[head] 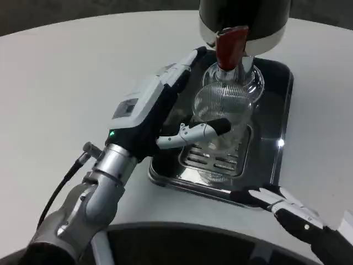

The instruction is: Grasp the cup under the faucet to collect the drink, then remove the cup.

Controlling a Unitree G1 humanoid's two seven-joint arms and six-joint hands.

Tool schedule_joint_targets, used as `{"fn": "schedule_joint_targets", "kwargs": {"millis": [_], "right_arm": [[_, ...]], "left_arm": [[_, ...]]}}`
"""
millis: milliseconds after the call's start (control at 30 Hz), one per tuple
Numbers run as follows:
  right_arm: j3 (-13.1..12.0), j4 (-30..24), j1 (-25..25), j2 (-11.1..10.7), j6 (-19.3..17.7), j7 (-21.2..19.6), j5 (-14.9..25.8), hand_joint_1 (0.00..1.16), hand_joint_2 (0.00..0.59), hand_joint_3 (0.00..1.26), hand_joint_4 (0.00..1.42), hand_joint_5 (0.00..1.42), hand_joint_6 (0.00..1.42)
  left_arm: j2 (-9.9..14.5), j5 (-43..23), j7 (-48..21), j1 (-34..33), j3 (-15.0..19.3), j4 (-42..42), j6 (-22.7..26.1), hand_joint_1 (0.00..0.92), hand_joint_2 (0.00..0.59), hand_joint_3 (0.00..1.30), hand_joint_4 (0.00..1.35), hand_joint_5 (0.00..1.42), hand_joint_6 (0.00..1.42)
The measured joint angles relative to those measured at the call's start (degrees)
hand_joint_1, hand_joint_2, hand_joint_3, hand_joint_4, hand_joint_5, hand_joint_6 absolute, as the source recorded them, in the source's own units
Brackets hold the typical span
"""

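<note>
Clear ribbed glass cup — upright, directly below the red tap lever of the black-and-silver drink dispenser faucet. The cup's mouth sits just under the spout; whether they touch cannot be told. The cup stands on the slotted metal grille of the shiny steel drip tray, toward the tray's front centre. Walls transparent, with fine vertical ribbing and a rounded body. Liquid level not discernible — reflections obscure the contents.
</note>
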Motion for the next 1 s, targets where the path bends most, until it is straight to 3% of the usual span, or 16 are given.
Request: {"fn": "schedule_joint_targets", "kwargs": {"millis": [300, 400, 633, 800, 1000], "right_arm": [[0.1, 0.0, 0.0, 0.0, 0.0, -0.2, 0.0, 0.51, 0.472, 0.17, 0.09, 0.0, 0.0], [0.1, 0.0, 0.0, 0.0, 0.0, -0.3, 0.0, 0.51, 0.472, 0.17, 0.09, 0.0, 0.0], [0.4, 0.1, -0.1, 0.0, 0.0, -0.3, 0.0, 0.51, 0.472, 0.17, 0.09, 0.0, 0.0], [1.2, 0.2, -0.3, 0.0, 0.0, -0.4, -0.1, 0.51, 0.472, 0.17, 0.09, 0.0, 0.0], [1.4, 0.2, -0.5, 0.0, 0.0, -0.4, -0.1, 0.51, 0.472, 0.17, 0.09, 0.0, 0.0]], "left_arm": [[2.1, -5.1, -4.5, 4.9, 3.8, -5.5, 2.0, 0.0, 0.0, 0.0, 0.0, 0.08, 0.05], [2.7, -9.2, -8.0, 8.1, 6.2, -10.7, 3.7, 0.0, 0.0, 0.03, 0.02, 0.13, 0.14], [6.7, -23.5, -24.5, 10.8, 12.0, -28.5, 12.8, 0.0, 0.0, 0.18, 0.17, 0.27, 0.31], [7.3, -31.8, -32.8, 10.7, 14.8, -35.7, 20.2, 0.0, 0.004, 0.26, 0.23, 0.33, 0.36], [7.1, -36.7, -37.0, 10.5, 16.5, -39.4, 24.8, 0.0, 0.005, 0.27, 0.25, 0.34, 0.33]]}}
